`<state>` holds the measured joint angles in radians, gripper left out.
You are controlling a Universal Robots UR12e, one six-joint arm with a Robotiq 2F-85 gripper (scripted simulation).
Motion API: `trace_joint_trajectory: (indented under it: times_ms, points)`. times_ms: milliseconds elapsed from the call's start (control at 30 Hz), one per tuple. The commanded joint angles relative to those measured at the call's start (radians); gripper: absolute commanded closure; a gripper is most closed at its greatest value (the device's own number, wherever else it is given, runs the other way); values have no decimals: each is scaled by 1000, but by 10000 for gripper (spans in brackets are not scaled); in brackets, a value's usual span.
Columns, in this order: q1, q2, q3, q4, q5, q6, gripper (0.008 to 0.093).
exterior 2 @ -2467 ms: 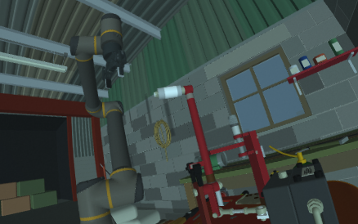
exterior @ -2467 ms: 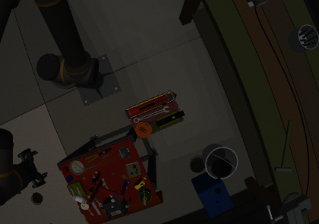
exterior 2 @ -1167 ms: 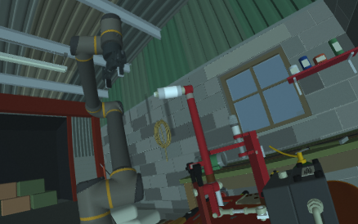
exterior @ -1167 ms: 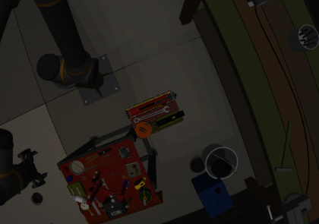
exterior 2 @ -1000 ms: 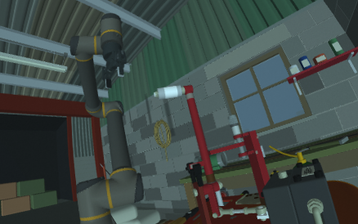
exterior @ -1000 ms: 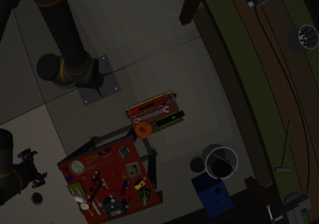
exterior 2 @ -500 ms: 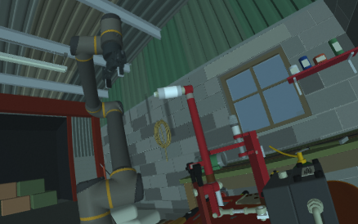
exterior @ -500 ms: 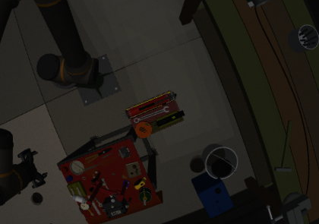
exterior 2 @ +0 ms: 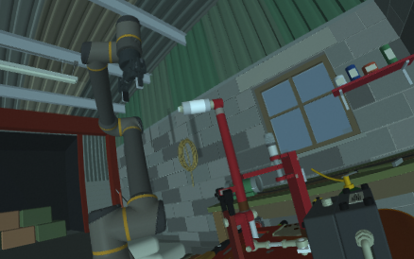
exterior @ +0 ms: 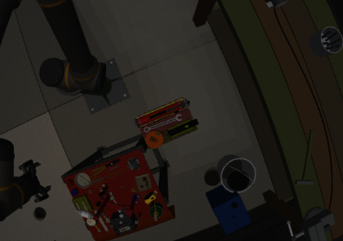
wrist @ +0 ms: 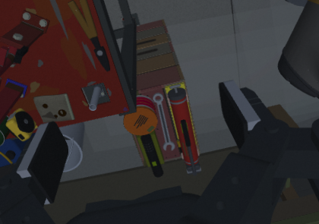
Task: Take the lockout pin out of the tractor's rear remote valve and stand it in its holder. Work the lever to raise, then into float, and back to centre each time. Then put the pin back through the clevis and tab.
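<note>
My gripper (wrist: 140,128) is open and holds nothing. It hangs high above the floor, well clear of the red work board (exterior: 116,195), looking straight down. In the second side camera the gripper (exterior 2: 132,87) sits near the roof beams, far above the red valve frame (exterior 2: 241,189). The board carries the valve assembly (exterior: 122,219), a small grey holder block with a pin-like peg (wrist: 95,96), and several loose tools. A white-tipped lever handle (exterior 2: 196,106) tops the tall red post. I cannot make out the lockout pin, clevis or tab at this distance.
The robot's base plate (exterior: 104,85) and lower arm stand beside the board's stand. A red tool tray (exterior: 167,121) with a spanner and an orange disc (exterior: 154,139) lies beyond the board. A bucket (exterior: 237,175) and blue box (exterior: 228,209) sit near the long workbench (exterior: 286,68).
</note>
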<state>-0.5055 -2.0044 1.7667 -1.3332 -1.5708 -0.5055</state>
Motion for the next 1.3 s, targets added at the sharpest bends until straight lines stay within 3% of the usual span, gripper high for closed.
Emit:
trace_joint_trajectory:
  times_ms: [0, 500, 1267]
  points:
    - [0, 0, -1, 0, 0, 0, 80]
    - [0, 0, -1, 0, 0, 0, 80]
    - [0, 0, -1, 0, 0, 0, 514]
